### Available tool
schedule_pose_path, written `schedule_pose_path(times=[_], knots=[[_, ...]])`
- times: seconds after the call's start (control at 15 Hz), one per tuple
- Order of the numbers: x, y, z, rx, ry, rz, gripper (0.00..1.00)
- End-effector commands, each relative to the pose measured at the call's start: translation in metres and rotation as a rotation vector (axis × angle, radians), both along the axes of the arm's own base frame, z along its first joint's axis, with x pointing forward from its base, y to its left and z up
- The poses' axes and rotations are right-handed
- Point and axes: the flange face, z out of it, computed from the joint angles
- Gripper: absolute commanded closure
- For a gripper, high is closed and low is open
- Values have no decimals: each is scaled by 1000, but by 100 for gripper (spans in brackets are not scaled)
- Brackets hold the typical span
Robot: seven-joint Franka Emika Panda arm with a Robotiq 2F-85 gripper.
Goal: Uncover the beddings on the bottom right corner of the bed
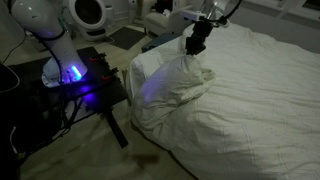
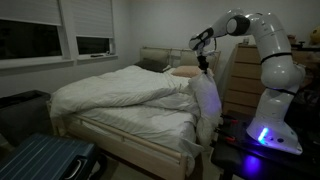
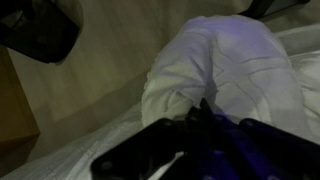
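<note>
The bed (image 1: 265,120) is large, low and covered in white in both exterior views (image 2: 140,138). The wrinkled white beddings (image 1: 170,85) are pulled up into a peak at the corner nearest the robot. They hang down in a tall fold in an exterior view (image 2: 206,100). My gripper (image 1: 197,44) is above that corner, shut on the top of the fold, as an exterior view (image 2: 203,67) also shows. In the wrist view the dark fingers (image 3: 200,112) are closed together on the bunched beddings (image 3: 225,60).
The robot's black table with blue lights (image 1: 90,88) stands right beside the bed corner (image 2: 250,150). A dark suitcase (image 2: 45,160) lies at the foot. A wooden dresser (image 2: 243,85) stands behind the arm. Pillows (image 2: 175,70) are at the headboard.
</note>
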Motion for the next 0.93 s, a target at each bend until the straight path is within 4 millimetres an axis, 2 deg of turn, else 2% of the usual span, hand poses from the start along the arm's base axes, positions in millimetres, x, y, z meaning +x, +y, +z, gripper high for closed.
schedule_pose_path(times=[0.0,0.2,0.33,0.87], knots=[[-2,-37,22,-42,-119,-147,99],[-1,-57,23,-97,-228,-229,99],[3,-63,24,-149,-305,-257,99],[31,-54,12,-380,-598,-313,99]])
